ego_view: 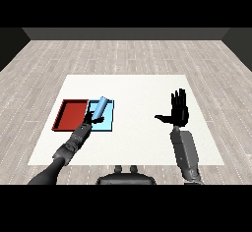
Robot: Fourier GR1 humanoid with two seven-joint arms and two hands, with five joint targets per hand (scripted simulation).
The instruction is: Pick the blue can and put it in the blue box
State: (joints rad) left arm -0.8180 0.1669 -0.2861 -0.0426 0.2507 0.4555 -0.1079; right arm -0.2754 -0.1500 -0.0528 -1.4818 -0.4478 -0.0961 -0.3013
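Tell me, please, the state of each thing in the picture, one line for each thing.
blue can: tilted, held over the light blue tray
left hand: curled round the can
right hand: open, holds nothing
light blue tray: flat on the table
red tray: holds nothing

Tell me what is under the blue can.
The light blue tray lies beneath the tilted blue can, held in the left hand. The hand hides the can's lower end.
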